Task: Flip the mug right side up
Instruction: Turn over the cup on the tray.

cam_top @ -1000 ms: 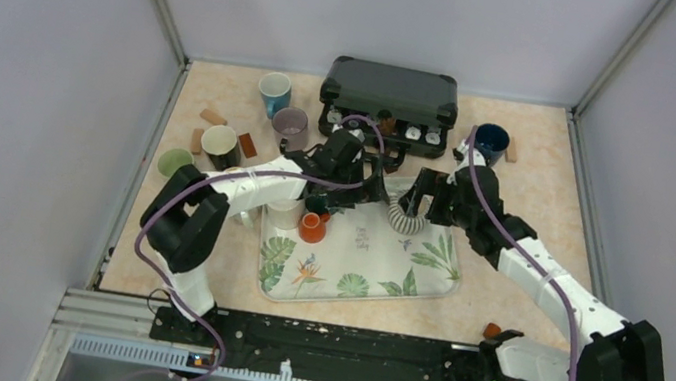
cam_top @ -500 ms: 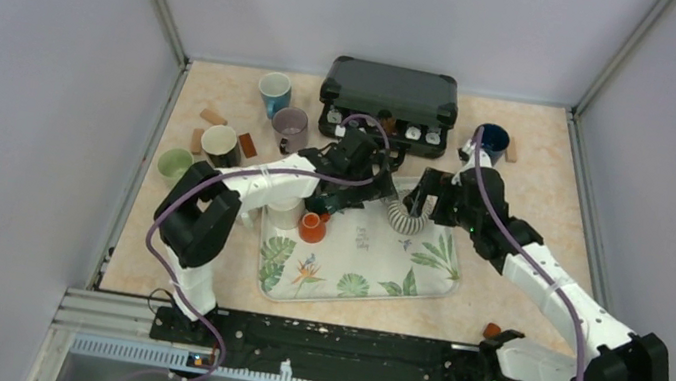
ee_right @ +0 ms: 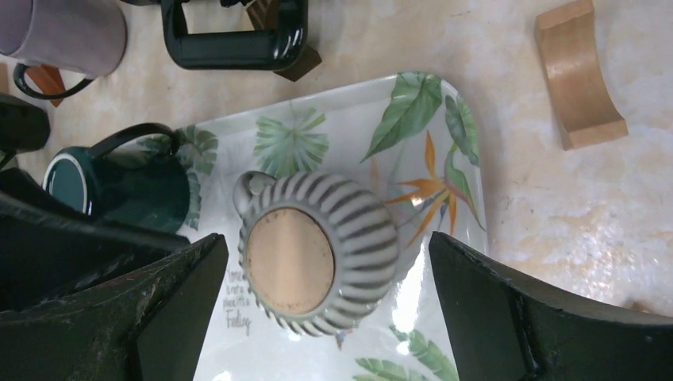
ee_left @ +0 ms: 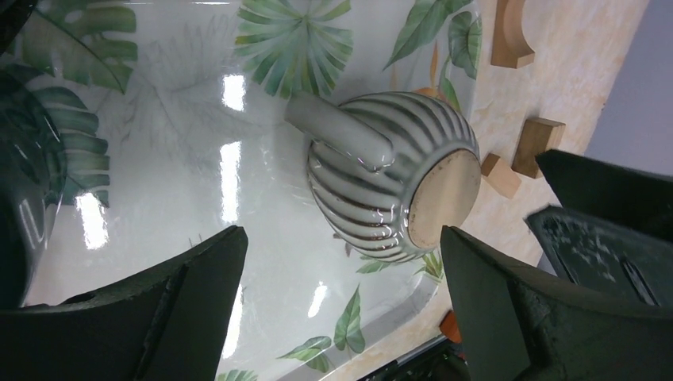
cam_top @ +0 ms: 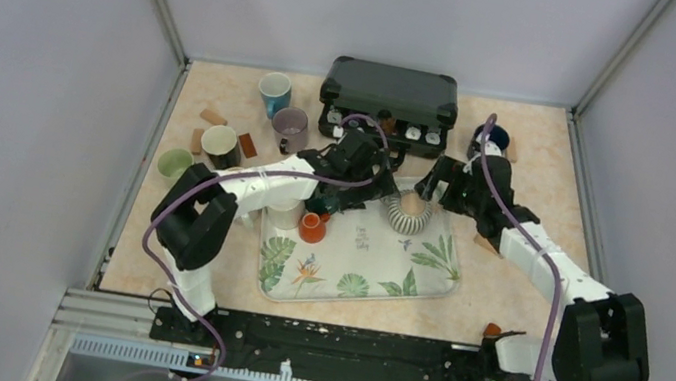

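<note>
The mug (ee_right: 317,250) stands upside down at the far end of the leaf-printed tray (cam_top: 352,276). Its bare tan base faces up and its rim sits on the glossy surface. It is a round-bellied, ribbed, grey-and-white striped piece. Its handle sticks out from the side that faces a dark green mug (ee_right: 119,190), which stands just to its left on the same tray.

The right pincer (ee_right: 325,246) hangs above the base. Its jaws are spread wide, one finger showing on either side of the belly, and neither touches it. The left pincer (ee_left: 341,238) faces the mug from the left, lower down and side-on. It is equally wide and holds nothing.

Nearer on the tray's left part stand a small orange cup (cam_top: 311,228) and a white cup (cam_top: 283,211). On the bench beyond lie a black case (cam_top: 391,92), several more mugs and scattered wooden blocks.

This looks like the approach before the first grasp: the mug is framed by both pincers, but nothing has closed on it. The next move probably calls for one pincer to settle around the belly, or take the handle, and clamp firmly. After that come a lift clear of the tray, a half-turn of the wrist, and setting the base down flat. The curved glazed ribs could slip between the fingers, and the green mug close by leaves little room on that side.
</note>
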Available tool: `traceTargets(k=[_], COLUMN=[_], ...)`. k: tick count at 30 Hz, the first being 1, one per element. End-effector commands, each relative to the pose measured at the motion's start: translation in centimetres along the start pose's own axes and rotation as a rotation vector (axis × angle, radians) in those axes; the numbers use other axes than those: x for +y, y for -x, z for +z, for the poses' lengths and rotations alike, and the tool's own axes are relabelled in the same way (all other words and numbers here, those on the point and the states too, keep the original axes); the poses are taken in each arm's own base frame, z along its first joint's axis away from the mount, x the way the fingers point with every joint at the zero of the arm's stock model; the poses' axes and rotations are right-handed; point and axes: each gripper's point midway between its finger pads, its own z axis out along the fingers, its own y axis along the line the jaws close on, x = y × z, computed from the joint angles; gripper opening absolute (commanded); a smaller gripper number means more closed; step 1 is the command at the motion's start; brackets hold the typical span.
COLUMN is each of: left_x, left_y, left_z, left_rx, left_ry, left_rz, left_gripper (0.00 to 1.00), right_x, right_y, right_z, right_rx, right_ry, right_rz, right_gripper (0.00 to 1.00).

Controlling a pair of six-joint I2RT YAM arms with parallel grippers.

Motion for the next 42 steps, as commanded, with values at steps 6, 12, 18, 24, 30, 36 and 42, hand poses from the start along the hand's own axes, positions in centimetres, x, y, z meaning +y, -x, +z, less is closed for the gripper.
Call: traceTargets(k=[6, 12, 18, 24, 30, 36, 42], left_x=[-2.8, -2.7, -2.9, -3.1, -3.1, -4.0, -2.6], left_y=[1.3, 1.0, 1.8, 3.0, 3.7, 5.5, 3.9], left_z=[-4.7, -6.2, -7.1, -6.6, -5.2, -3.1, -0.5], left_rx=[-0.069, -0.077, -0.103, -0.097, -0.074, -0.043, 0.032], left_ry=[-0.134, -0.163, -0.186, -0.174, -0.105, 0.01, 0.113], left_rz=[0.068, 0.087, 0.084, 0.064, 0.107, 0.267, 0.365], left_gripper=[0.99, 0.99, 0.99, 0.99, 0.99, 0.99, 0.93], right_x=[2.8, 3.5, 4.6, 5.2, 5.1, 3.1, 3.5], right_y=[2.8, 1.6, -2.6, -5.5, -5.9, -3.3, -0.8], right_z=[3.8, 5.3, 3.4, -0.5, -3.1, -6.1, -9.4], right_rx=[-0.035, 0.01, 0.062, 0.041, 0.007, -0.081, -0.166], right_ry=[0.123, 0.14, 0.134, 0.158, 0.168, 0.039, 0.039], right_rz=[0.019, 0.023, 0.015, 0.057, 0.061, 0.012, 0.008], right_gripper=[0.99, 0.99, 0.99, 0.99, 0.99, 0.99, 0.99])
